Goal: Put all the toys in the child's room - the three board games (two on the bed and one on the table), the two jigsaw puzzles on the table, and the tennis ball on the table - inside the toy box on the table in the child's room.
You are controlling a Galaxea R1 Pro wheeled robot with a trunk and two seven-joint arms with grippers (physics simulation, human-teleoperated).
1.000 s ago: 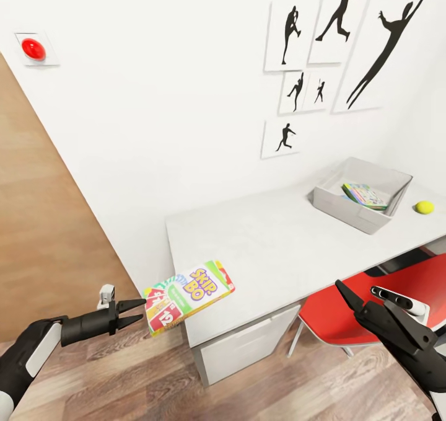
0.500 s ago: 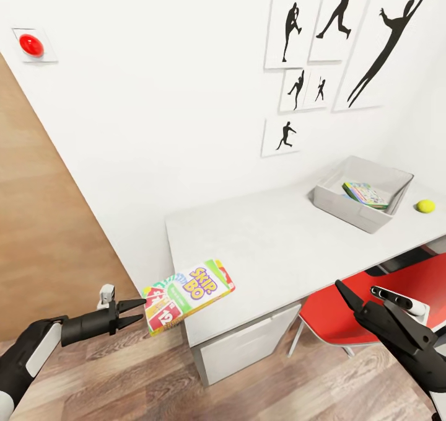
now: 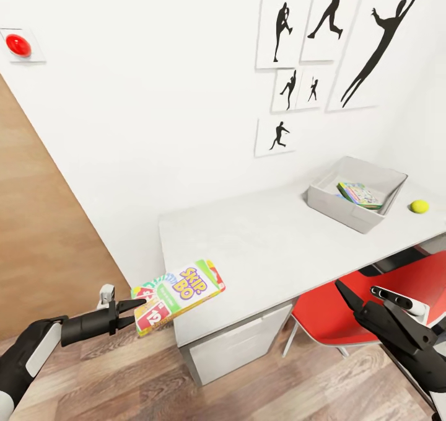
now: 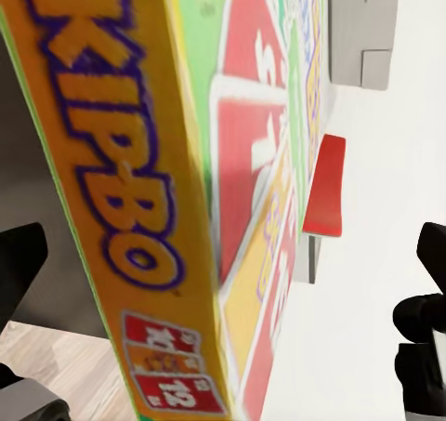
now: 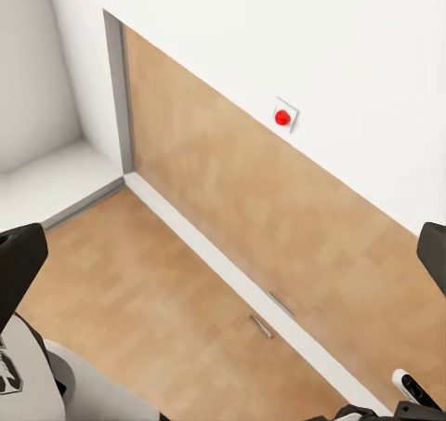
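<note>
The green-yellow "Skip-Bo" board game [image 3: 179, 289] lies tilted over the near left corner of the white table [image 3: 266, 247], its near end jutting past the edge. My left gripper [image 3: 137, 312] is open, its fingers on either side of that jutting end. Up close, the left wrist view has the Skip-Bo box [image 4: 186, 207] between the spread fingertips [image 4: 20, 258]. The grey toy box [image 3: 334, 201] stands at the table's far right with a colourful flat toy [image 3: 361, 194] inside. The tennis ball [image 3: 419, 206] lies just right of it. My right gripper [image 3: 367, 292] hangs open and empty by the chair.
A red chair [image 3: 334, 312] is tucked under the table's front, next to the white drawers [image 3: 238, 346]. A wooden door [image 3: 37, 235] and a red wall button [image 3: 17, 44] are to the left. Black silhouette pictures [image 3: 337, 43] hang above the table.
The camera has turned, so the room slid left in the picture. The Skip-Bo box shifted with the table and now sits deeper between my left fingers. Both arms keep their pose.
</note>
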